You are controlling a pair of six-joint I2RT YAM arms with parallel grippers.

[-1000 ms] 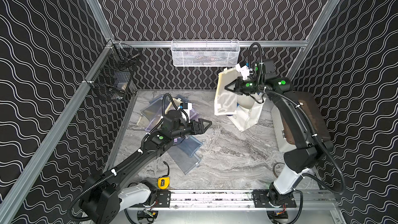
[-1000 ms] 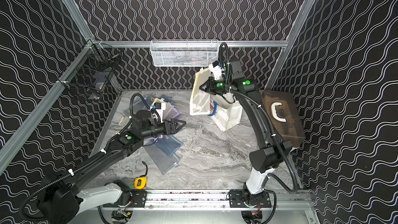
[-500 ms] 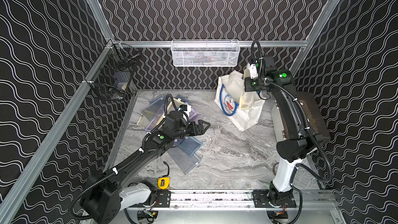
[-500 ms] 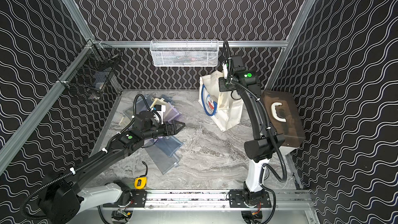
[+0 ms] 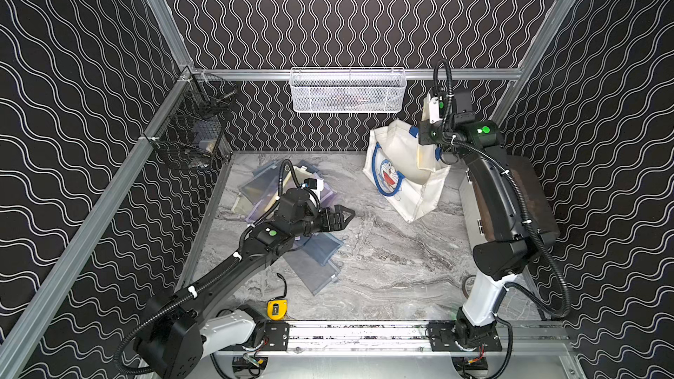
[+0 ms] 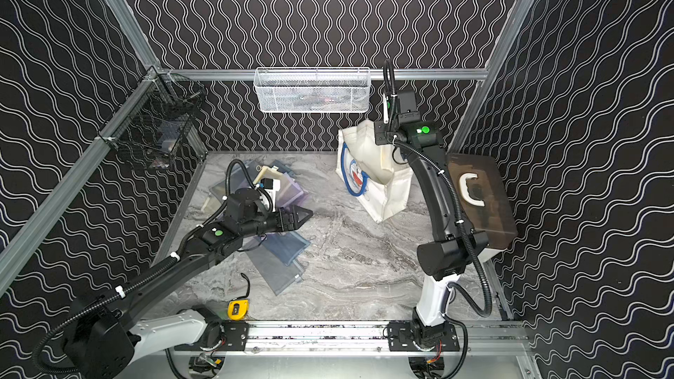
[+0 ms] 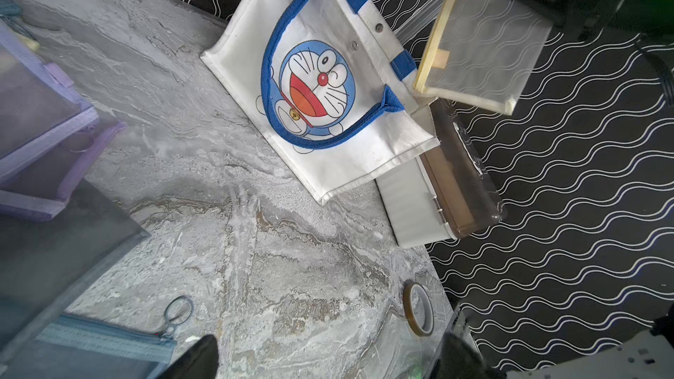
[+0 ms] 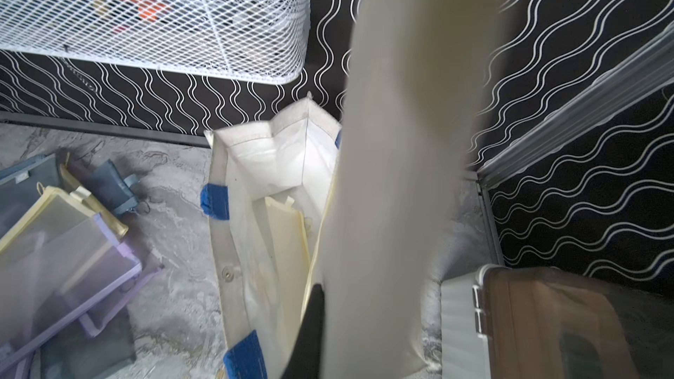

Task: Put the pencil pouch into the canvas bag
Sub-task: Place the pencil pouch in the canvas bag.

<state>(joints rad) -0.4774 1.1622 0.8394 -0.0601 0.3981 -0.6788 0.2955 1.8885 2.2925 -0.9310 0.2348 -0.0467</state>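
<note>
**Materials & finish**

Canvas bag (image 5: 419, 191): white woven cloth, matt; handles (image 7: 263, 82) blue ribbed webbing. Pencil pouch (image 7: 485, 38): cream see-thru mesh fabric w/ cloth edging. Table (image 5: 394, 267): grey marble-look, matt, slightly rough. Basket (image 5: 346, 96): white-coated metal mesh. Case (image 6: 492, 213): brown translucent plastic, glossy.

- Grey marbled table (image 5: 383, 260).
- Canvas bag (image 5: 397, 176) rests at one o'clock.
- Mesh pouches (image 5: 313, 257) heaped, nine to eleven o'clock.
- Brown case (image 6: 485, 209), three o'clock.
- Yellow tape measure (image 5: 277, 309), seven o'clock.
- Tape roll (image 7: 418, 309), four o'clock.

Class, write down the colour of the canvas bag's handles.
Blue. The handles of the canvas bag show best in the left wrist view.
</note>
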